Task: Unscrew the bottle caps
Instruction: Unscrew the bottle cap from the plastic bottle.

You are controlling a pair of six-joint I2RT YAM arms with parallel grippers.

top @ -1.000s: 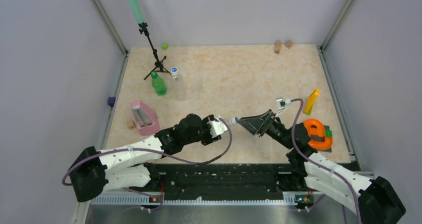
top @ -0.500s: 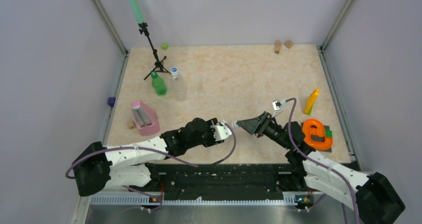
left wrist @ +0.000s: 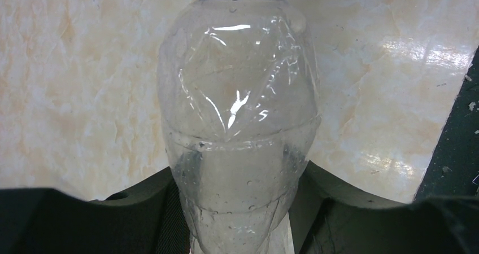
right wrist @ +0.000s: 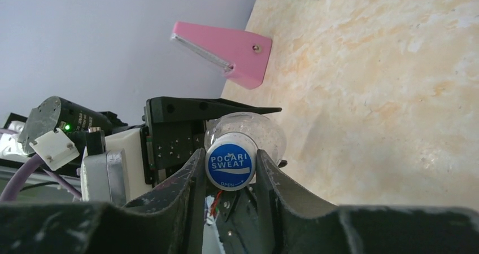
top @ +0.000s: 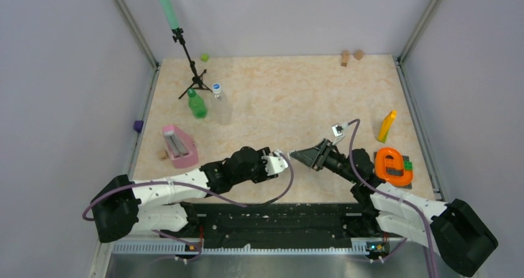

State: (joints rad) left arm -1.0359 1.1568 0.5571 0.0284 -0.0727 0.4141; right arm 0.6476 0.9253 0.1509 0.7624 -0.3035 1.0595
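My left gripper point(top: 276, 162) is shut on a clear bottle point(left wrist: 239, 124) and holds it tilted, neck pointing right. In the left wrist view its black fingers point(left wrist: 141, 209) clamp the bottle's lower body. The blue bottle cap point(right wrist: 229, 165) faces the right wrist camera. My right gripper point(right wrist: 230, 155) is shut on this cap, one finger pressed to each side. From above, the right gripper point(top: 296, 156) meets the left at the table's front middle. A green bottle point(top: 197, 105) with a dark green cap and a clear bottle point(top: 220, 109) with a blue cap point(top: 217, 88) stand upright at the back left.
A pink holder point(top: 179, 147) sits behind my left arm. An orange ring-shaped object point(top: 393, 165) and a yellow block point(top: 387, 126) lie to the right. A tripod point(top: 188, 62), a lime lump point(top: 204, 57) and wooden blocks point(top: 351, 56) stand along the back.
My right gripper has slid left onto the blue cap and its jaws have narrowed against it. The left arm settled slightly rightward with the bottle.
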